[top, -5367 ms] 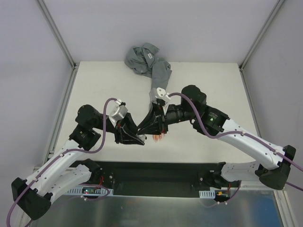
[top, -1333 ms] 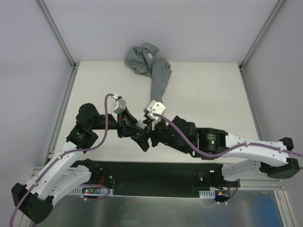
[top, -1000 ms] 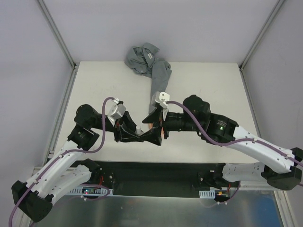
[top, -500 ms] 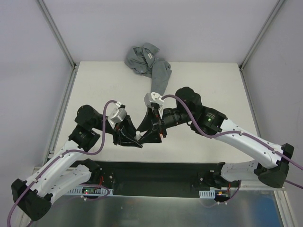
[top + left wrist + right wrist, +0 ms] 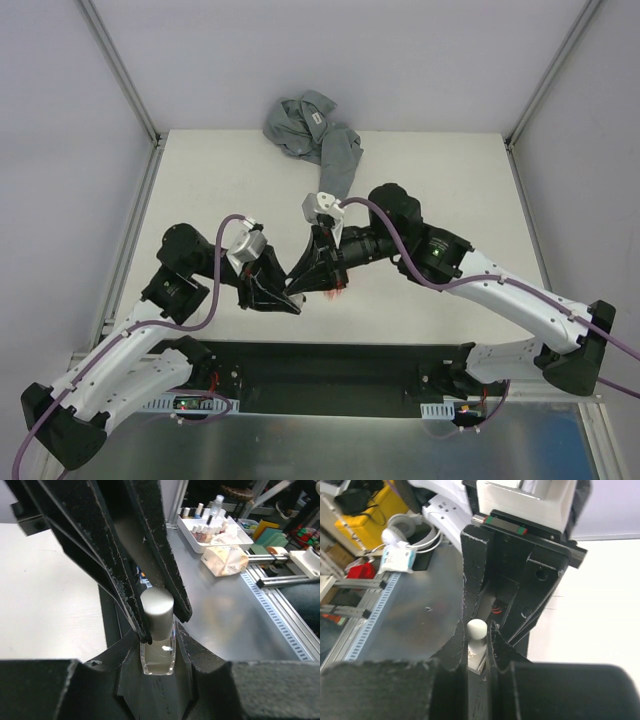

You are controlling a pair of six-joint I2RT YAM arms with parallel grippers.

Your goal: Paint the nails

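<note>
My left gripper is shut on a small clear bottle and holds it upright by its glass body. My right gripper is shut on the bottle's pale rounded cap from the side; its black fingers straddle the cap in the left wrist view. In the top view both grippers meet tip to tip and hide the bottle. The grey sleeve runs under the right wrist. Only peach-red fingertips of the mannequin hand peek out, and the nails are too small to make out.
The crumpled grey shirt lies at the table's back edge. A black strip borders the near edge between the arm bases. Off the table, a white tray of small bottles stands on a metal bench.
My right gripper has come down to the bottle and shut on its cap; it was nearly shut a second ago. The left gripper has kept its hold on the bottle.
</note>
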